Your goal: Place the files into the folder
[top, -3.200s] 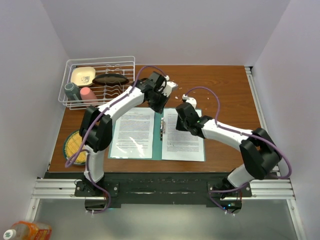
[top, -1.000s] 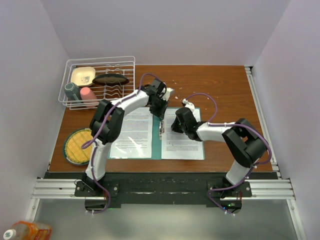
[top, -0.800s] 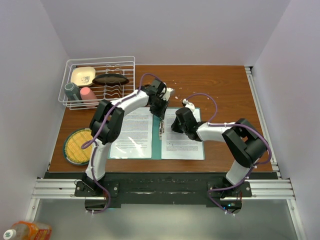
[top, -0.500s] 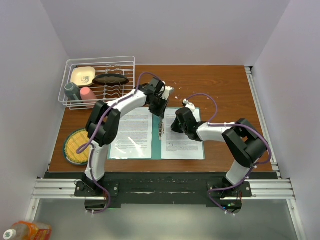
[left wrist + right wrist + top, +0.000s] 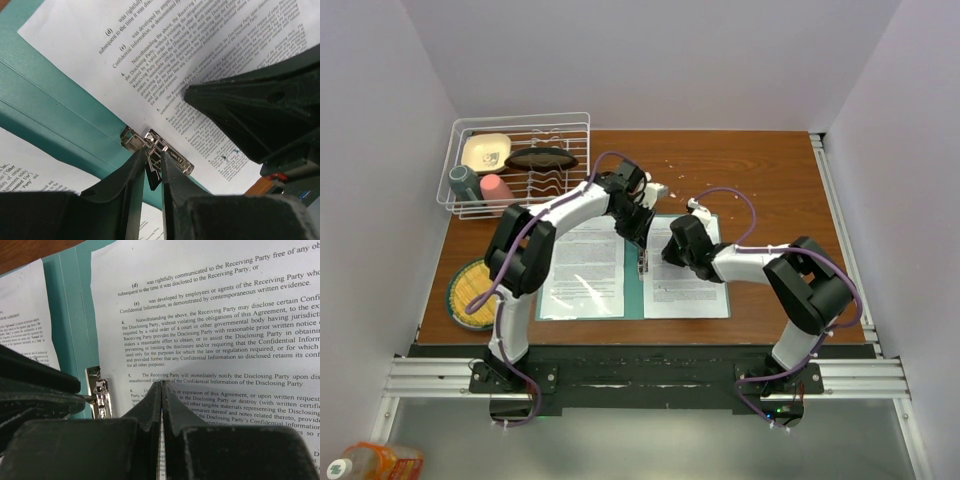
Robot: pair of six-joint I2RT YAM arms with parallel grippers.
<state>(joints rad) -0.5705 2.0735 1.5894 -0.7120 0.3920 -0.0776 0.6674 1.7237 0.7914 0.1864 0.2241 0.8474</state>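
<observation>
Top view, near to far. Folder (image 5: 636, 295) lies open and flat on the desk (image 5: 770, 180), centre frame. One sheet on each half: left sheet (image 5: 582, 275), right sheet (image 5: 692, 290), both flat on the card. Clip (image 5: 642, 262) sits on the spine between them. Can't tell whether either sheet edge is under it.

Left tool (image 5: 151, 159): fingers nearly together, pinching the clip's raised tab from above.

Right tool (image 5: 161, 386): pressed together, nothing in it, tip down on the right sheet just beside the clip. Looks like it's pinning the paper.

Handling, my read:
- Sheets are light, floppy and slick on the card, so they'll slide or buckle if shoved from one edge.
- Better to pin one flat with a tip and drag it, or take a free corner once it's lifted off the card.
- Clip is stiff sprung metal with a small tab that's easy to slip off. Grip square on the tab.
- Folder is thin card and will likely shift unless something holds it down.

Farther back, upper left: dish rack (image 5: 520, 116), not involved.
</observation>
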